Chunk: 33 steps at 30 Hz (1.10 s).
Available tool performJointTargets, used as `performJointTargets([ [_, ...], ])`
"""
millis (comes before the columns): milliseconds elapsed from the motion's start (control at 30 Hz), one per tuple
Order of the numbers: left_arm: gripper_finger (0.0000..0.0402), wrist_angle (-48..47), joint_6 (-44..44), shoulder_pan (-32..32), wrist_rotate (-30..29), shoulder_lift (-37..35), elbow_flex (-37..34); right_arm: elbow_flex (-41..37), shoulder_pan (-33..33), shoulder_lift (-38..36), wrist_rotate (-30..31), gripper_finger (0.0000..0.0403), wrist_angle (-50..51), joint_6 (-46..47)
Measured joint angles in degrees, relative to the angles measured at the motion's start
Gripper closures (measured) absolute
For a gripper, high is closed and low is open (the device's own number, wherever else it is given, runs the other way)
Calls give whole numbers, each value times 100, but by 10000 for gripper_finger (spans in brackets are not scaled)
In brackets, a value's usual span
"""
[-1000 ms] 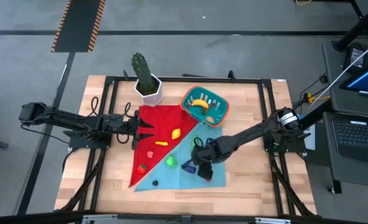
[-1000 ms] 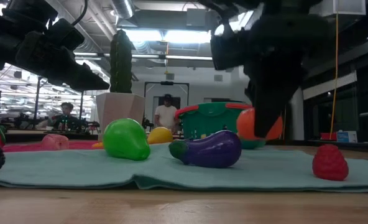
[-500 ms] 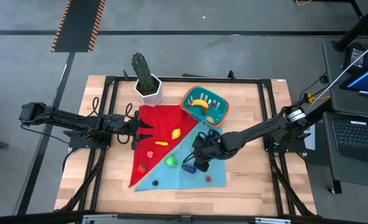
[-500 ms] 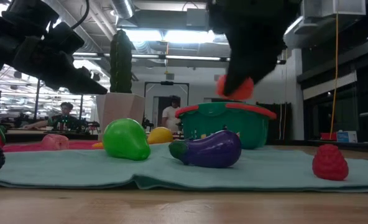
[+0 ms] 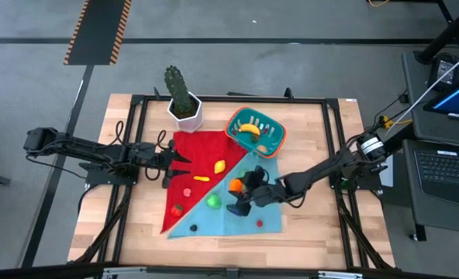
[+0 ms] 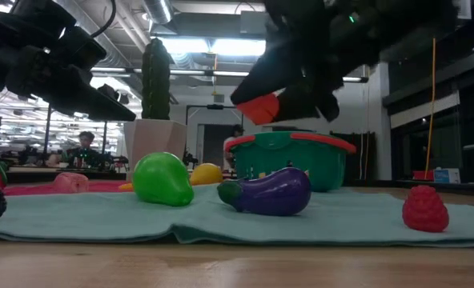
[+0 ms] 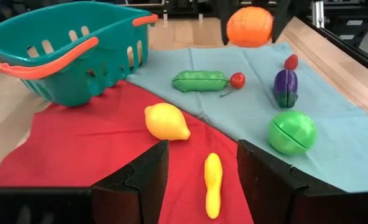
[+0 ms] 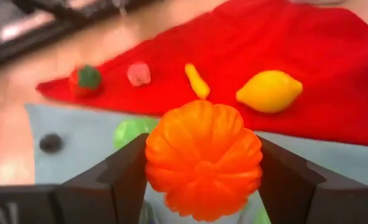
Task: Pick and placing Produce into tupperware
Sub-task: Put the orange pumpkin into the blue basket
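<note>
The right end effector (image 5: 237, 186) hangs above the teal cloth (image 5: 249, 221), its 2 fingers (image 8: 109, 180) clamped on an orange pumpkin (image 8: 202, 158) — the ribbed toy fills the gap between them in the right wrist view. In the low view the pumpkin (image 6: 259, 108) is clear of the cloth, lifted to about the height of the tub's rim. The tupperware (image 5: 256, 132), teal with an orange rim, sits near the table's (image 5: 315, 232) far edge, beside the red cloth's (image 5: 194, 151) corner, and already holds a yellow piece (image 5: 249, 129).

The rest of the Produce lies on the 2 cloths: a lemon (image 5: 219, 166), a slim yellow piece (image 5: 202, 178), a pink piece (image 5: 187, 191) and a strawberry (image 5: 177, 208) on the red; a green pear (image 5: 212, 201), a purple eggplant (image 6: 267, 192), a raspberry (image 5: 259, 223) and a green cucumber (image 7: 201, 80) with a small red tomato (image 7: 237, 79) touching its end on the teal. A cactus (image 5: 177, 87) in a white pot (image 5: 186, 114) stands at the far edge, near the tub.

The left end effector (image 5: 181, 160) waits over the red cloth's left edge — fingers (image 7: 137, 180) apart, holding nothing.
</note>
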State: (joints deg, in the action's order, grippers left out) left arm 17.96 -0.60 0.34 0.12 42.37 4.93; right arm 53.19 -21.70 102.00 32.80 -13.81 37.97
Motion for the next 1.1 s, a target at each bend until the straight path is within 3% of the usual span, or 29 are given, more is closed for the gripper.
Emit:
performJointTargets([
  [100,223,1,0,0,2,0,0,-451,6,-59,60,155,-645,-116],
  [233,223,1,5,0,2,0,0,-818,12,-343,92,155,-729,-330],
  [467,223,54,52,0,2,0,0,-1500,40,-1173,364,155,-994,-981],
  [733,223,151,52,2,1,0,0,-2567,340,-2238,166,155,-2082,-1821],
  [1100,223,218,72,13,0,0,-2,-3114,1093,-3202,-101,155,-2038,-2448],
])
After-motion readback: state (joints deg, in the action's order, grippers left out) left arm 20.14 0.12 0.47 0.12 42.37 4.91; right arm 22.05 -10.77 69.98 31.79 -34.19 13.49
